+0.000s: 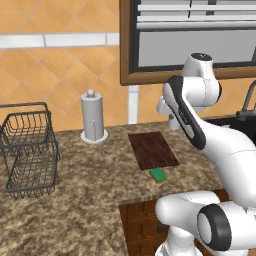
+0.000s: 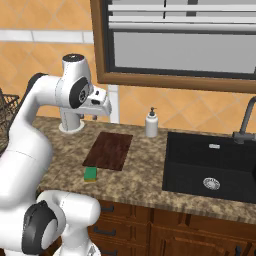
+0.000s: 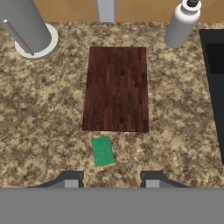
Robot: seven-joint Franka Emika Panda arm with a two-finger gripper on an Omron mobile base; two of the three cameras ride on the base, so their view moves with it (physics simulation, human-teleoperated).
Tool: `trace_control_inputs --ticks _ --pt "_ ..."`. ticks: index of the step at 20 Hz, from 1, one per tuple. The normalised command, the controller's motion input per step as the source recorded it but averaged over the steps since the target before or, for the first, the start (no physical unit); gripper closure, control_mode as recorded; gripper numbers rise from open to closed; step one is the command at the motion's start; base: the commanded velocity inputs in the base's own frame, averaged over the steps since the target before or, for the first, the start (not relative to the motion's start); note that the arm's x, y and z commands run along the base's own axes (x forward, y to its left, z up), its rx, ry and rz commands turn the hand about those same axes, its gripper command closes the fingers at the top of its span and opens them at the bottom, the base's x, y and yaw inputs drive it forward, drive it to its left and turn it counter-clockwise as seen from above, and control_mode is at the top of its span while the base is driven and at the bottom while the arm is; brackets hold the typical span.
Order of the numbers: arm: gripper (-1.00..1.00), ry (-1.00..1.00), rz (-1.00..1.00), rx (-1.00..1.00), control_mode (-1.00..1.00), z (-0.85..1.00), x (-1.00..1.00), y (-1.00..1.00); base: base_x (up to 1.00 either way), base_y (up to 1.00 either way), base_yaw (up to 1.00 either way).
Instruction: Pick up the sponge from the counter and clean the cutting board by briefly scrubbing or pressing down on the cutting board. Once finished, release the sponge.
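The speckled granite counter (image 3: 48, 113) fills the hand view. On it lie the cutting board (image 3: 116, 89) at centre, the sponge (image 3: 102, 151) just below, a paper-towel holder (image 3: 33, 33) upper left, and a soap bottle (image 3: 181, 24) upper right.

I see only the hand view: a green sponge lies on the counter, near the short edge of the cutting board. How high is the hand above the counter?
Observer: The gripper hangs high above the counter, fingers apart, touching neither the sponge nor the cutting board.
Operator: What stands to the left of the paper towel holder?
Observer: A two-tier wire basket, at the counter's left end.
Operator: Has the black sink a tap?
Observer: Yes, a dark tap rises behind its right side.
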Motion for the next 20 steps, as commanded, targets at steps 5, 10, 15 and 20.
trace_control_inputs --ticks 5,10,15,20 --pt "-1.0 -0.03 0.0 0.0 -1.0 0.0 -0.24 0.0 0.0 0.0 0.0" --pt "-1.0 -0.01 0.02 0.0 -1.0 -0.1 -0.6 0.0 0.0 0.0 0.0" --pt "-1.0 0.0 0.03 -0.01 -1.0 -0.31 -0.45 0.09 0.0 0.0 0.0" --pt "-1.0 0.01 0.08 -0.04 -1.0 -0.56 -0.2 0.1 0.0 0.0 0.0"
